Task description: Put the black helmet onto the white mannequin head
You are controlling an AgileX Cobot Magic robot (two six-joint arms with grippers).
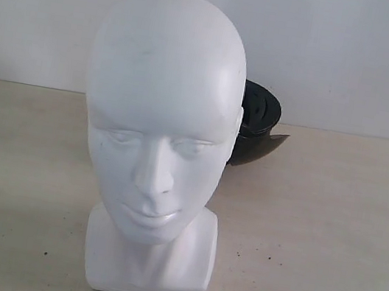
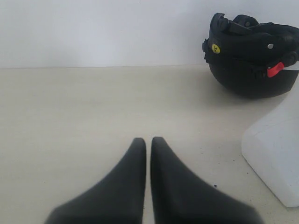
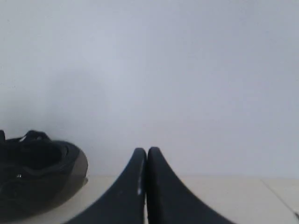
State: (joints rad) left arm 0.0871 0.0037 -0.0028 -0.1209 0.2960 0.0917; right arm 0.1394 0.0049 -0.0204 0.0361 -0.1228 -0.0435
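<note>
- The black helmet (image 1: 257, 137) lies opening-up behind the white mannequin head (image 1: 161, 110).
- Our left gripper (image 2: 148, 142) and right gripper (image 3: 147, 151) are closed, holding nothing.
- Reaching past, we may topple the head or let the rounded helmet slip.

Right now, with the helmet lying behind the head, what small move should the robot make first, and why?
Probably open the right pincer and ease it toward the black helmet. It and the left pincer are both shut and empty, while the helmet rests opening-up on the table behind the white mannequin head, untouched.
</note>
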